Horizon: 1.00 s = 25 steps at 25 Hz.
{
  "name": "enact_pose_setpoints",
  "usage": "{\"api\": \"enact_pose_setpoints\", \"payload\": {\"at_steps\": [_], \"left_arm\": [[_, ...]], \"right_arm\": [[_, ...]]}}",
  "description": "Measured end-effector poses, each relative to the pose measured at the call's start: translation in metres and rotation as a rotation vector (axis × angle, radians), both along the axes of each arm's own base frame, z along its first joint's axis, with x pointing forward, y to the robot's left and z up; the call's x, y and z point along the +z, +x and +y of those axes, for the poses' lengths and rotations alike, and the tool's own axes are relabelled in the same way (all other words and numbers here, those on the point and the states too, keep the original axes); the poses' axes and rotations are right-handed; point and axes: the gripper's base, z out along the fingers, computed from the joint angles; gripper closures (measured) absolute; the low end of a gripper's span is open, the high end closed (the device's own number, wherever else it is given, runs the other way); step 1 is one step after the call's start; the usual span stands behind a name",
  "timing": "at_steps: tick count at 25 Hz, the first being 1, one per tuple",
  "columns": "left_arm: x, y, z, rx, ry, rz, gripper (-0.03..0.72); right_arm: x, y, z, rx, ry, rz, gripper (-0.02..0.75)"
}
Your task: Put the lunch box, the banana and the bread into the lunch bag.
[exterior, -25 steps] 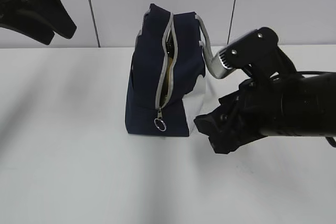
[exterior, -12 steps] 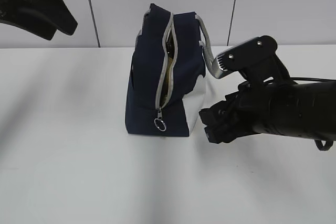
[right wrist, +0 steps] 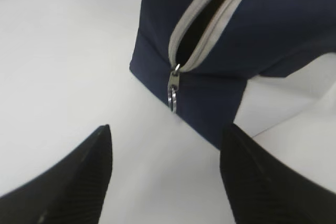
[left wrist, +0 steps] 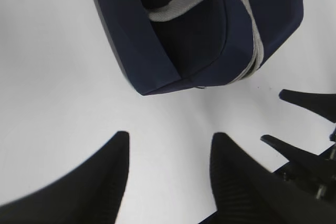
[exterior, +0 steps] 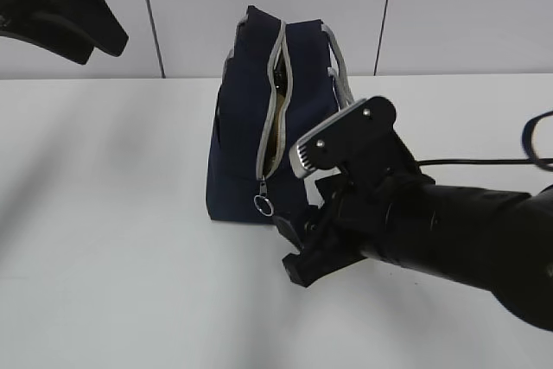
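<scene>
Now right hand spread, empty, hovering low over white surface, just in front of boxy navy-blue fabric lunch bag. Grey zipper's ring pull hangs between fingertips, untouched. Left hand spread, empty, raised beside bag. Bag upright, zipper partly open. Advice: pinch ring squarely, pull along zipper track. Contents hidden. No legible writing.

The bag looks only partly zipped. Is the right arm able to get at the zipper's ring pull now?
Probably yes: the right gripper is open, and the ring pull hangs just ahead of its fingers, with only bare table between.
</scene>
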Motion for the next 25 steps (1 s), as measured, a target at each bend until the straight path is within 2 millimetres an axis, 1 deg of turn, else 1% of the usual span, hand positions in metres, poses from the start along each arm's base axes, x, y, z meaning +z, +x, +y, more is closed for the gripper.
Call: {"api": "enact_pose_setpoints", "payload": {"at_steps": [2, 5, 7, 10, 14, 17, 19, 25], "left_arm": [[0.0, 0.0, 0.0, 0.0, 0.0, 0.0, 0.328], [0.0, 0.0, 0.0, 0.0, 0.0, 0.0, 0.328], [0.0, 0.0, 0.0, 0.0, 0.0, 0.0, 0.328], [0.0, 0.0, 0.0, -0.001, 0.001, 0.003, 0.328], [0.0, 0.0, 0.0, -0.002, 0.001, 0.004, 0.328], [0.0, 0.0, 0.0, -0.002, 0.001, 0.004, 0.328], [0.0, 0.0, 0.0, -0.002, 0.001, 0.004, 0.328], [0.0, 0.0, 0.0, -0.002, 0.001, 0.004, 0.328]], "right_arm": [[-0.012, 0.0, 0.003, 0.017, 0.011, 0.018, 0.26], [-0.021, 0.003, 0.005, 0.05, 0.036, 0.022, 0.26], [-0.023, 0.008, 0.0, 0.046, 0.052, 0.029, 0.26], [-0.029, 0.02, -0.013, 0.036, 0.078, 0.044, 0.26], [-0.034, 0.033, -0.025, 0.087, 0.179, 0.05, 0.26], [-0.044, 0.038, -0.033, 0.122, 0.202, 0.072, 0.26], [-0.052, 0.039, -0.035, 0.128, 0.192, 0.094, 0.26], [-0.064, 0.041, -0.033, 0.171, 0.191, 0.076, 0.26]]}}
